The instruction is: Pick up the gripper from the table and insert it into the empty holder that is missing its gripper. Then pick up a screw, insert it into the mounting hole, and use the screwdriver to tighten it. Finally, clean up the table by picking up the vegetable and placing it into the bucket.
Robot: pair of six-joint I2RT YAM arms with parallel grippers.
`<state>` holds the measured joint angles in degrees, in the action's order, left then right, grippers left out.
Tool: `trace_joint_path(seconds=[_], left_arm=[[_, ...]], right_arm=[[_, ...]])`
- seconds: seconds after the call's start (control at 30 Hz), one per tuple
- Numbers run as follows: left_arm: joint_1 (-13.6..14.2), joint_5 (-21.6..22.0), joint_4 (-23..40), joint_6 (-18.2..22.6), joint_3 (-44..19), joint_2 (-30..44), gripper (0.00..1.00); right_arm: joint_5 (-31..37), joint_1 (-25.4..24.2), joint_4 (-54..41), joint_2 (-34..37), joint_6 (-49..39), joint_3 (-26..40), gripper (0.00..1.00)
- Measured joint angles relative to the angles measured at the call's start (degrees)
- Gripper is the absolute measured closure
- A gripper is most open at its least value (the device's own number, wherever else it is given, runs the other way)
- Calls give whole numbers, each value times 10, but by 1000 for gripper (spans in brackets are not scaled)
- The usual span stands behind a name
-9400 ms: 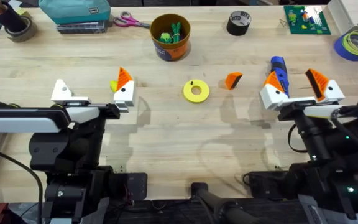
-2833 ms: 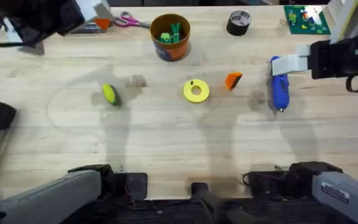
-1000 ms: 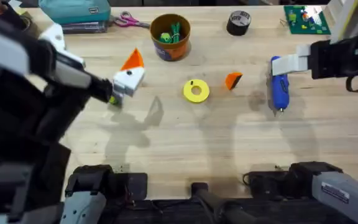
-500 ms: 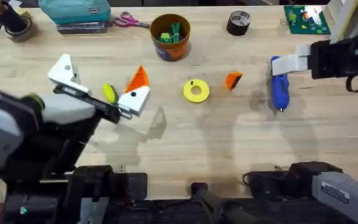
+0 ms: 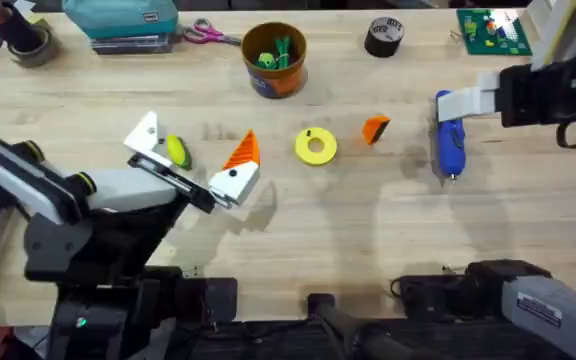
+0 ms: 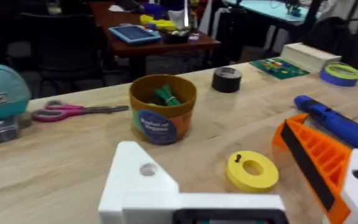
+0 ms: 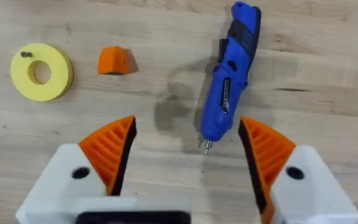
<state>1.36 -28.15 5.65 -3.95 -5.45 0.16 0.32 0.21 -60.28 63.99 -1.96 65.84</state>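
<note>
Workshop: wooden workbench, tape rolls, circuit board.

Lighting even, bright, from overhead; table evenly lit, no hard glare. Soft diffuse shadows on wood under left arm, approx. below its white finger; faint grey smudge beside screwdriver in right wrist view. Overhead view: right arm dark, blurred at edges. Left wrist view: foreground fingers soft, out of focus; bucket fairly sharp; room behind dim, blurry. Right wrist view crisp on tabletop.
</note>
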Motion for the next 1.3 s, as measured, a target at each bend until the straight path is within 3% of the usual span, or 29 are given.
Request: trace_joint_path(seconds=[0.13,0.33,0.57,0.73,0.97,1.3], left_arm=[[-9,-56,-52,-10,38,0,15],[-10,-152,-57,-15,51,0,16],[-17,-270,-43,-12,51,0,15],[-17,-328,3,24,51,1,15],[-17,-369,12,80,49,0,16],[-17,-375,12,87,49,0,15]], right_arm=[[0,0,0,0,0,0,6],[0,0,0,0,0,0,7],[0,0,0,0,0,0,5],[0,0,0,0,0,0,6],[0,0,0,0,0,0,6],[0,0,0,0,0,0,6]])
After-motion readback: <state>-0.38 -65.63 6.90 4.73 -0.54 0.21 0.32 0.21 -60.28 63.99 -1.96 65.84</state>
